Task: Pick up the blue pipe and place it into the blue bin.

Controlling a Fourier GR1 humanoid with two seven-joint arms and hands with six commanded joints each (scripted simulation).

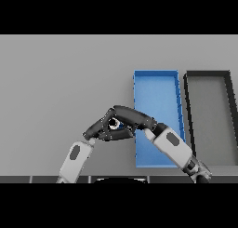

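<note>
The blue pipe (116,124) shows only as a small blue piece with a pale ring, just left of the blue bin (156,90), and is mostly hidden by my hands. My right hand (132,118) reaches in from the lower right across the bin's left edge. Its fingers curl over the pipe and the thumb sits beneath it. My left hand (96,129) comes up from the lower left, its fingers fairly straight and pointing up-right, with their tips close against the pipe's left side. I cannot tell whether the pipe rests on the table or is lifted.
A long black bin (188,111) lies right beside the blue bin, on its right. My right forearm (173,147) crosses the near part of the blue bin. Grey table (60,83) spreads to the left and far side.
</note>
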